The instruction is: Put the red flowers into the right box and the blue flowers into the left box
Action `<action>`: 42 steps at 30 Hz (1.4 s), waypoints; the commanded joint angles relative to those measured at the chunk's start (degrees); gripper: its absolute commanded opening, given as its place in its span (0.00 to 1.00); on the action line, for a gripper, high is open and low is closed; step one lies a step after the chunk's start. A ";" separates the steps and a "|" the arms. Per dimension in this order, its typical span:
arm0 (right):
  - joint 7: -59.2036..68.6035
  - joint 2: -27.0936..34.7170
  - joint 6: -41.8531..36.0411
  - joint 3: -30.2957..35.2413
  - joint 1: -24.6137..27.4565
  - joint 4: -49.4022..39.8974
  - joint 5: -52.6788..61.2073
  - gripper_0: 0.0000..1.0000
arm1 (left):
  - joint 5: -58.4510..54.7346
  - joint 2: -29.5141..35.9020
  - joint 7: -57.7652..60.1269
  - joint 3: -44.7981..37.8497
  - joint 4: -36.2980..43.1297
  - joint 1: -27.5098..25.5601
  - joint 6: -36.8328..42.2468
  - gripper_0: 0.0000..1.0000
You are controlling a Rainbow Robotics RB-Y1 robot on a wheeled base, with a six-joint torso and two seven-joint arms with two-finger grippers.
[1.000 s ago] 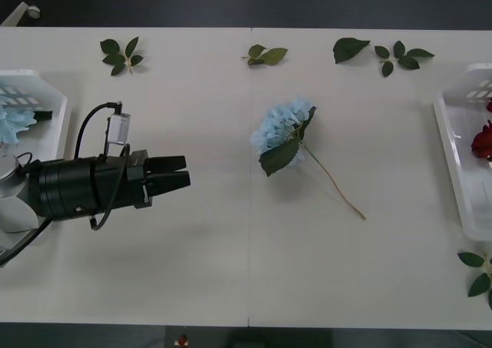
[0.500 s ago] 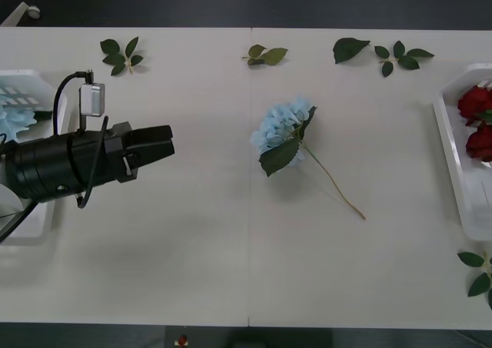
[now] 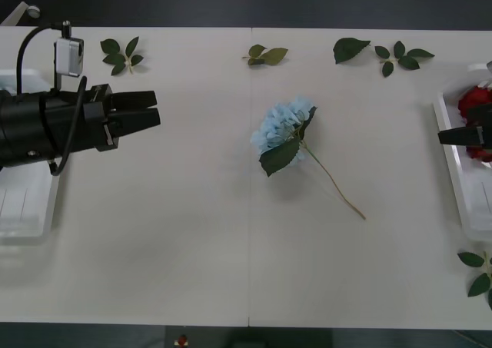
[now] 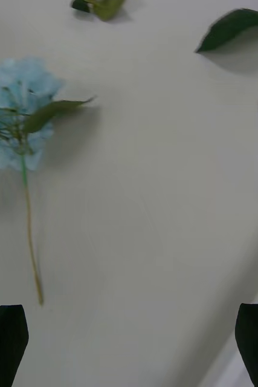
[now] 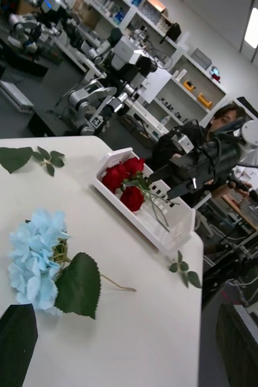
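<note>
One blue flower is seen lying near the middle of the table, its stem trailing toward the robot's right and the near edge, with bare tabletop open on every side of it. In the left wrist view the same bloom and its big dark leaf are shown flat on the surface, well apart from both boxes.

The left gripper is held over the table's left part, just beside the left box, pointing toward the flower; a wide stretch of clear surface is left between the two. Its black fingers are seen at both bottom corners of its own wrist view, so it is spread wide and nothing is carried.

The right gripper is found at the right edge, over the inner rim of the right box. Its fingers are likewise parted to the corners of its wrist view, empty.

The red flowers are seen lying inside the right box, blooms toward the far end, stems running along the tray.

Loose leaf sprigs are lined up along the far edge, and another sprig is placed near the right front corner, all clear of the central space.
</note>
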State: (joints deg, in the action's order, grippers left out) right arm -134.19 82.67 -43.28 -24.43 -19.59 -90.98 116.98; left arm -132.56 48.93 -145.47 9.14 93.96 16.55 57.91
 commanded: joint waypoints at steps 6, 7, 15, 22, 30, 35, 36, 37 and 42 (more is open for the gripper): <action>20.29 -2.95 -0.49 0.44 -5.46 -13.08 -17.40 1.00 | 16.19 -7.19 15.92 -15.82 14.32 -5.65 7.66 0.85; 21.87 -3.83 -2.24 0.53 -6.61 -13.61 -19.42 1.00 | 17.07 -8.33 15.92 -16.70 14.94 -6.62 8.53 0.85; 34.17 -13.85 -17.54 -7.12 -21.64 -11.94 -31.29 1.00 | 22.61 -17.56 14.43 -21.36 17.75 -12.42 16.71 0.85; 40.85 -21.94 -18.15 -23.64 -34.20 -5.88 -40.08 1.00 | 26.21 -19.14 12.58 -20.92 19.86 -16.46 17.06 0.85; 43.66 -28.88 -21.49 -29.27 -36.40 -2.18 -50.80 1.00 | 31.13 -21.69 10.83 -20.30 19.86 -18.48 17.06 0.85; 43.75 -32.40 -21.76 -30.59 -36.40 1.07 -53.61 1.00 | 33.86 -22.83 10.56 -20.21 19.86 -18.22 16.97 0.85; 43.66 -33.19 -21.49 -30.94 -36.40 2.03 -54.14 1.00 | 34.47 -22.92 10.47 -20.04 19.86 -18.13 16.88 0.85; 43.66 -33.72 -20.96 -31.29 -36.40 2.74 -54.67 1.00 | 35.00 -22.92 10.39 -19.95 19.86 -18.04 16.71 0.85; 43.66 -36.53 -17.89 -32.61 -36.66 6.96 -55.28 1.00 | 35.53 -23.01 10.21 -18.46 19.86 -17.87 14.78 0.85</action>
State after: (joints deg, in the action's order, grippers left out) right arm -92.05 47.11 -62.02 -57.24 -54.79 -85.33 61.91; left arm -97.13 25.57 -132.18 -10.93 112.04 -1.70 73.89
